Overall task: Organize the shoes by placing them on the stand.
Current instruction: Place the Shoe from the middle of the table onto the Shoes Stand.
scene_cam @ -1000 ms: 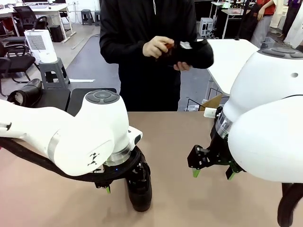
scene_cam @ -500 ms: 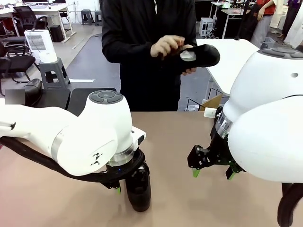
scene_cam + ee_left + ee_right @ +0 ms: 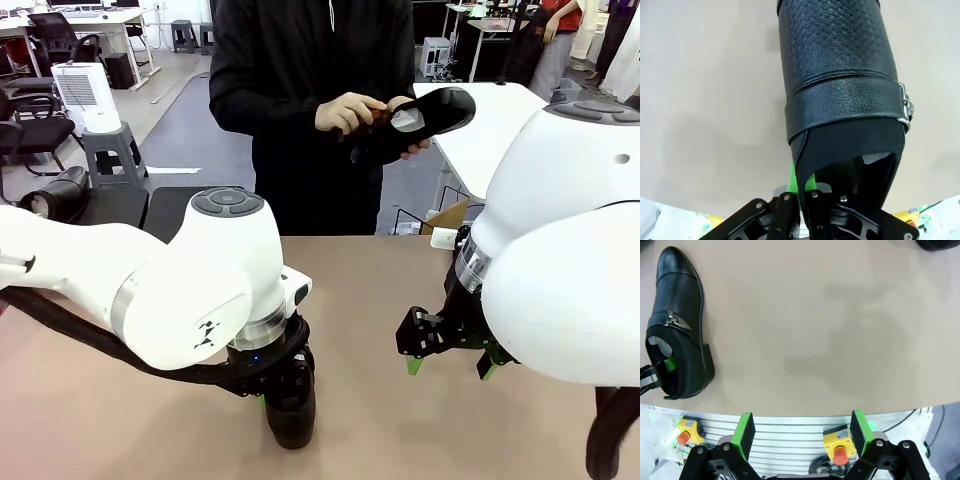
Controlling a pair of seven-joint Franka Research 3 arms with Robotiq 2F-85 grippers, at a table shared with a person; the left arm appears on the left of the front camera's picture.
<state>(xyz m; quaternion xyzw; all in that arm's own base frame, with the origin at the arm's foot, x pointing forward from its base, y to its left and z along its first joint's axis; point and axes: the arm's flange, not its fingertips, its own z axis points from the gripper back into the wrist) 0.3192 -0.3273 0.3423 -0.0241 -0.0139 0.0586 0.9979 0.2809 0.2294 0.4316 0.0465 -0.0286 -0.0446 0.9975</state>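
Observation:
A black perforated shoe with a metal buckle lies on the tan table; it also appears as the shoe under my left arm and as the shoe. My left gripper is shut on this shoe's side wall at the opening, one green pad outside and one inside. My right gripper hangs open over bare table, also seen as the right gripper. The person holds another shoe in both hands. A third shoe rests on the black stand at the far left.
The toe of one more dark shoe pokes in at the right wrist view's top right corner. A grey stool with a white appliance stands behind the stand. A cardboard box sits past the table's far edge.
My left gripper has closed on the shoe's side wall and shifted slightly. The person has turned the held shoe and tipped its opening up towards the camera. The right arm has not moved.

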